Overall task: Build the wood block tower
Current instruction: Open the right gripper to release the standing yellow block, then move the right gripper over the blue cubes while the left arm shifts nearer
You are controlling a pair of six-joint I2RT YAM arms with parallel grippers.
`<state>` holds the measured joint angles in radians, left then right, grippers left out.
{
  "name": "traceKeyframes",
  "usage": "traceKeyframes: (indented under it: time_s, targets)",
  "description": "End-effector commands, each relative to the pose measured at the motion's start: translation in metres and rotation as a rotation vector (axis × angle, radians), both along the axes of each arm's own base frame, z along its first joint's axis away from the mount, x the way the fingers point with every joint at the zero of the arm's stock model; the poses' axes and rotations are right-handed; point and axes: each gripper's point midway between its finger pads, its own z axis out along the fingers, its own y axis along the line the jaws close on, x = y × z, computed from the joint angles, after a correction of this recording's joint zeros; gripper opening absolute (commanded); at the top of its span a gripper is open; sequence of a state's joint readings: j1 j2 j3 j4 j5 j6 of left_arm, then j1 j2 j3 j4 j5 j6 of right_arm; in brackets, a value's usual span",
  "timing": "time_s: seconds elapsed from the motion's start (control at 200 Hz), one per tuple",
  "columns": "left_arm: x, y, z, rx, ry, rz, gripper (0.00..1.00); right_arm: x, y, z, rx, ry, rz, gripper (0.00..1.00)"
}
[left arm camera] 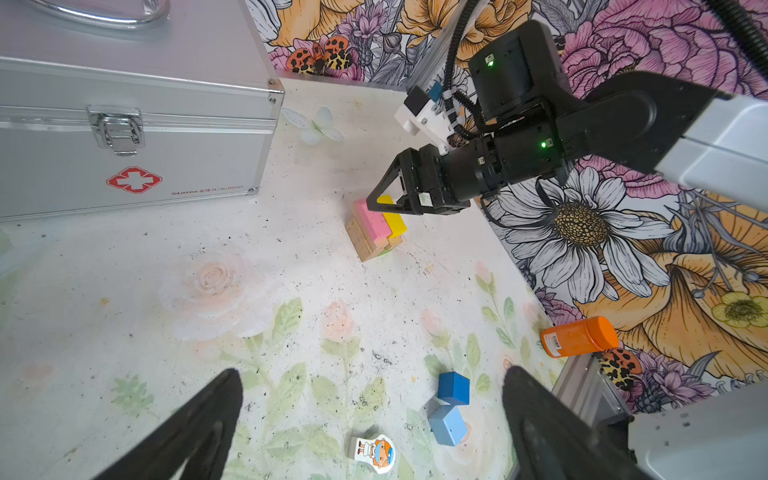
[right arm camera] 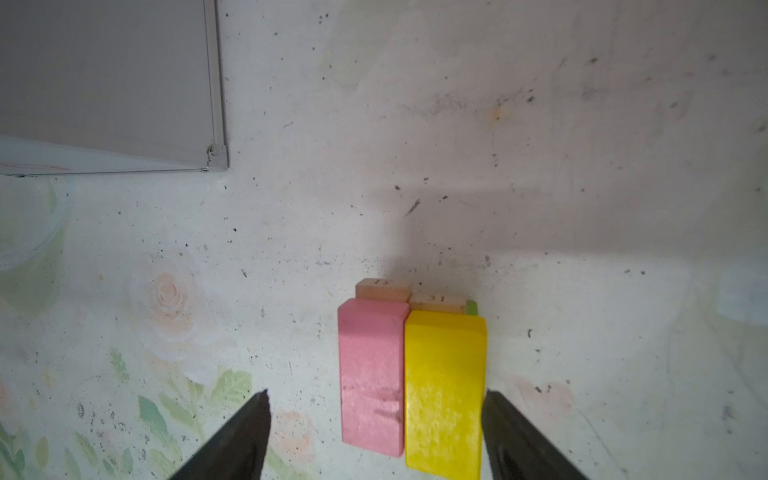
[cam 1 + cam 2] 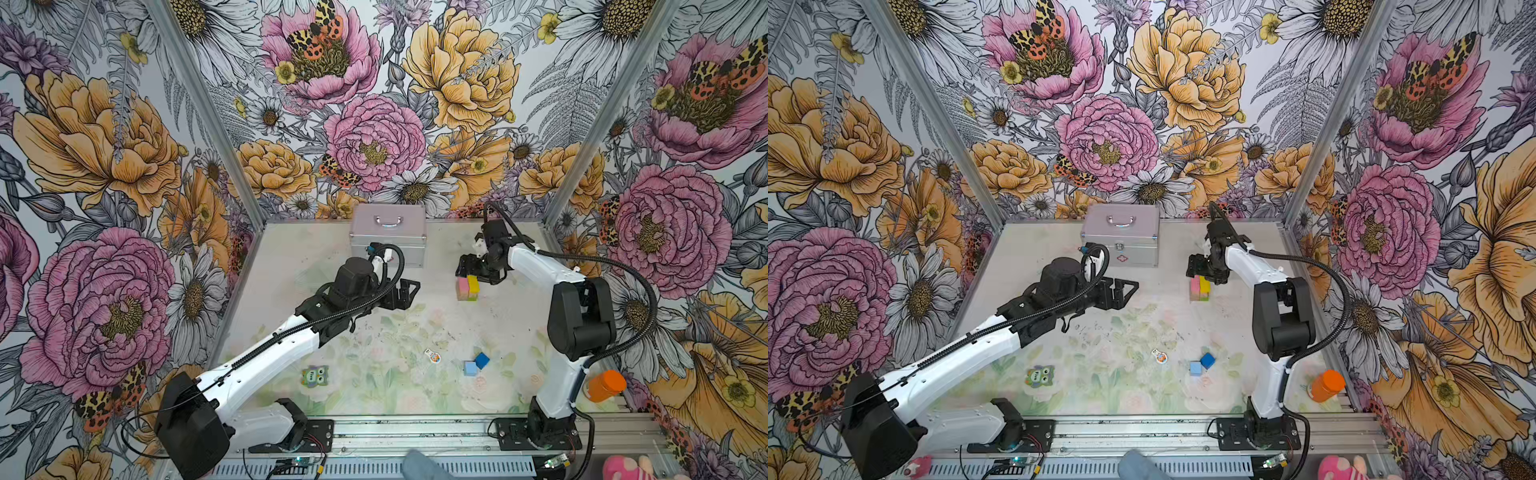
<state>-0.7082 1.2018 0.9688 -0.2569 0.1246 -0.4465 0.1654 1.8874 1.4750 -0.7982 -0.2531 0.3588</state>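
The tower stands at the back right: tan blocks at the bottom, a green one peeking out, a pink block and a yellow block side by side on top. My right gripper hangs open just above it, pointing down. Its fingers straddle the pink and yellow pair, with a clear gap on the pink side. My left gripper is open and empty over the table's middle. A dark blue cube and a light blue cube lie touching at the front right.
A silver metal case stands at the back centre, left of the tower. A flat cartoon figure piece and an owl piece lie near the front. An orange bottle lies by the right wall. Flowered walls close three sides.
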Motion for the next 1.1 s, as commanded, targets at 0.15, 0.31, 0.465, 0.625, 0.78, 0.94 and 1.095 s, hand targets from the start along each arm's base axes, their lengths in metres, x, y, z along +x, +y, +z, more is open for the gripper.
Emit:
traceKeyframes:
  time_s: [0.15, 0.31, 0.465, 0.625, 0.78, 0.94, 1.095]
  targets:
    - [-0.009, 0.009, 0.014, -0.048, -0.029, 0.022, 0.99, -0.015, -0.006, 0.048, -0.016, -0.093, -0.017, 0.82]
    - [-0.023, 0.011, 0.016, -0.046, -0.045, 0.029, 0.99, -0.039, -0.016, 0.06, -0.065, -0.103, -0.042, 0.82]
    - [-0.046, 0.011, 0.011, -0.026, -0.053, 0.03, 0.99, -0.068, -0.022, 0.063, -0.106, -0.09, -0.054, 0.81]
    - [-0.073, 0.012, 0.003, -0.041, -0.045, 0.042, 0.99, -0.1, -0.02, 0.06, -0.11, -0.082, -0.056, 0.79]
    - [-0.099, 0.014, -0.008, -0.049, -0.041, 0.074, 0.99, -0.132, -0.015, 0.051, -0.122, -0.071, -0.057, 0.75]
    - [-0.13, 0.006, -0.028, -0.025, -0.042, 0.09, 0.99, -0.164, -0.008, 0.034, -0.166, -0.057, -0.025, 0.74]
    - [-0.161, -0.011, -0.041, 0.021, -0.061, 0.071, 0.99, -0.189, -0.005, 0.024, -0.192, -0.071, -0.009, 0.71]
